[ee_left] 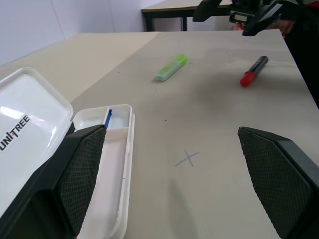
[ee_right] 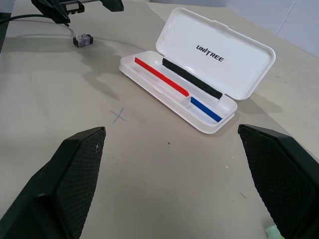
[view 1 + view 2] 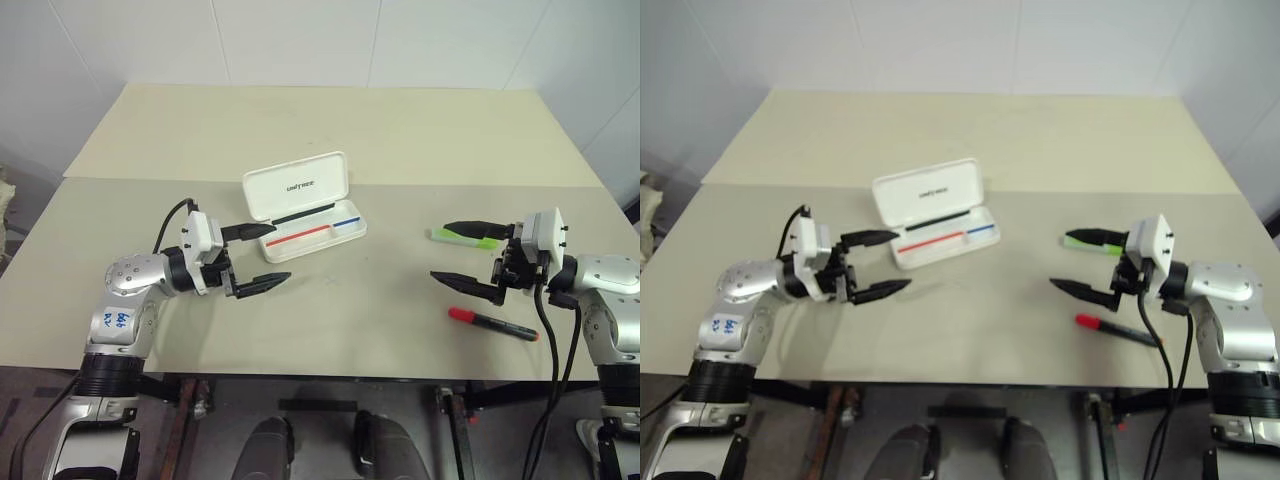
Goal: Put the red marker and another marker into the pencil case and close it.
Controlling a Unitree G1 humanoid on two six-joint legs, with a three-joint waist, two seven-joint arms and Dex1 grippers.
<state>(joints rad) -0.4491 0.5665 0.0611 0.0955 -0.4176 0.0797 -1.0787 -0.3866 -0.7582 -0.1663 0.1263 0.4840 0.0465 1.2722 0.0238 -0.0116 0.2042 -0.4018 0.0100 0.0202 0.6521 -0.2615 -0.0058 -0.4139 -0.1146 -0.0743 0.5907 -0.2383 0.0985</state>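
The pencil case (image 3: 305,205) lay open near the middle of the table (image 3: 350,120), lid propped up at the back, red and blue stripes showing in its tray and no pen in it. Both pens were over on the robot's right: the red marker (image 3: 492,322) flat on the table near the front edge, red cap pointing toward the middle, and the green highlighter (image 3: 463,238) a little farther back.

The right gripper (image 3: 470,258) hung level above the table between the two pens, fingers spread wide and holding nothing. The left gripper (image 3: 262,257) hovered just in front of the case, also wide apart and empty.

As I judged it, the first pick was still to be made. To do it well, the right hand would want to tip down over the red marker, straddle the barrel crosswise near its middle, and close squarely so the pen did not roll or swing. The left hand could steady the case.

By my count: one case, one red marker, one green highlighter, two grippers.
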